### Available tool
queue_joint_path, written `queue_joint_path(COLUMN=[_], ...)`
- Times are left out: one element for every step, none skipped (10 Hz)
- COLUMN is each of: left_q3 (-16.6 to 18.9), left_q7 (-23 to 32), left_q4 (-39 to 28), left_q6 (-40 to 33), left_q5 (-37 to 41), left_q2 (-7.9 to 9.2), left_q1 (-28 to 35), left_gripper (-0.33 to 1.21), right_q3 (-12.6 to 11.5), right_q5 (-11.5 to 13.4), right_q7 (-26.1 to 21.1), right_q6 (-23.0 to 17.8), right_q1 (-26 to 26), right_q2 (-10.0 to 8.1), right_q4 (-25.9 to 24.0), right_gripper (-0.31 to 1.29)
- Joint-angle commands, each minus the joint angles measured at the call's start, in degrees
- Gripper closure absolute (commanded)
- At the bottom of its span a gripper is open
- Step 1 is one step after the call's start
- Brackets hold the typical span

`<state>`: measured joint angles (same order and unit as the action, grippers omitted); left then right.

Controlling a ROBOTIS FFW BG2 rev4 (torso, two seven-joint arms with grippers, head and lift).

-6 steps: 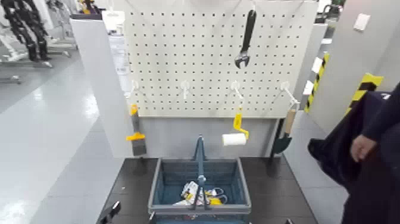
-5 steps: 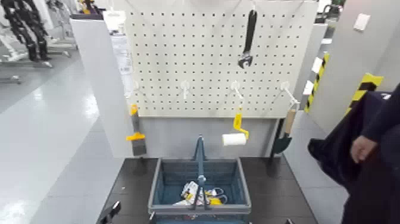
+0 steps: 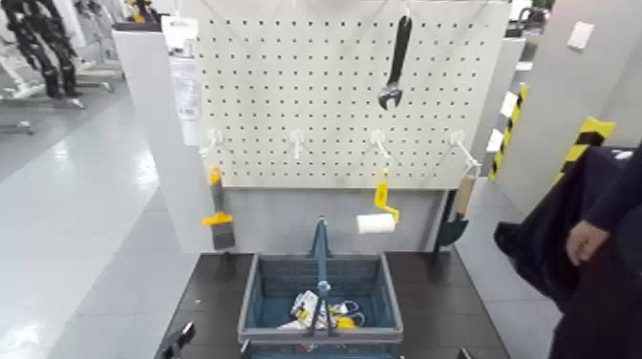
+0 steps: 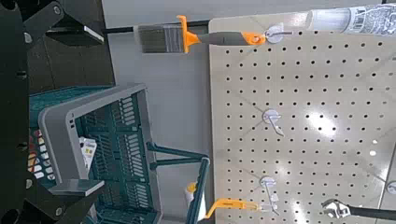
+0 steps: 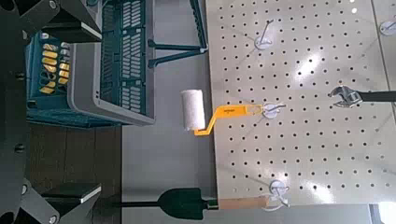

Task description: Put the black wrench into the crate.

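The black wrench point(image 3: 395, 59) hangs head-down from a hook near the top right of the white pegboard; its silvery head also shows in the left wrist view point(image 4: 341, 210) and the right wrist view point(image 5: 360, 95). The blue-grey crate point(image 3: 250, 296) stands on the dark table below the board, with its handle upright. My left gripper point(image 3: 178, 338) sits low beside the crate's left front corner, and its wrist view shows it open point(image 4: 91, 111) with nothing held. My right gripper point(image 5: 79, 110) is open and empty, low at the crate's right front.
A yellow-handled paint roller point(image 3: 376, 221), a wooden-handled green trowel point(image 3: 455, 225) and a paint brush point(image 3: 218, 225) hang along the pegboard's lower row. Small yellow and white items point(image 3: 315, 310) lie in the crate. A person in dark clothes point(image 3: 592, 239) stands at the right.
The wrench sways slightly on its hook. The person's hand has shifted a little. Both arms stay where they were.
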<state>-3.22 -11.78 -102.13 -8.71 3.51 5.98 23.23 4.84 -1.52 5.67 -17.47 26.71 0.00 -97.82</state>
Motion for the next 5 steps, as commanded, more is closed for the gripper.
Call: queue_joint_path(left_q3=[-0.04,0.05,0.05,-0.04,-0.04], left_q7=[0.0,0.0,0.09,0.09,0.09], left_q4=[0.09,0.09,0.18,0.26,0.35], left_q6=[0.01,0.01,0.01,0.01,0.01], left_q5=[0.0,0.0,0.0,0.0,0.0], left_q2=[0.0,-0.09,-0.18,-0.26,-0.18], left_q1=[-0.03,-0.03,-0.12,-0.21,-0.29], left_gripper=[0.21,0.21,0.21,0.21,0.21], right_q3=[-1.67,-2.73,-3.78,-5.28,-6.68], right_q5=[-0.5,-1.12,-1.12,-1.56,-2.43], right_q7=[2.86,4.44,5.76,7.69,8.92], right_q6=[1.3,2.09,2.53,2.79,3.23], right_q1=[-0.17,-0.08,-0.17,-0.34,-0.6], right_q2=[0.26,0.26,0.18,0.18,0.18], right_q4=[-0.97,-1.76,-2.38,-2.82,-3.17], right_gripper=[0.17,0.17,0.17,0.17,0.17])
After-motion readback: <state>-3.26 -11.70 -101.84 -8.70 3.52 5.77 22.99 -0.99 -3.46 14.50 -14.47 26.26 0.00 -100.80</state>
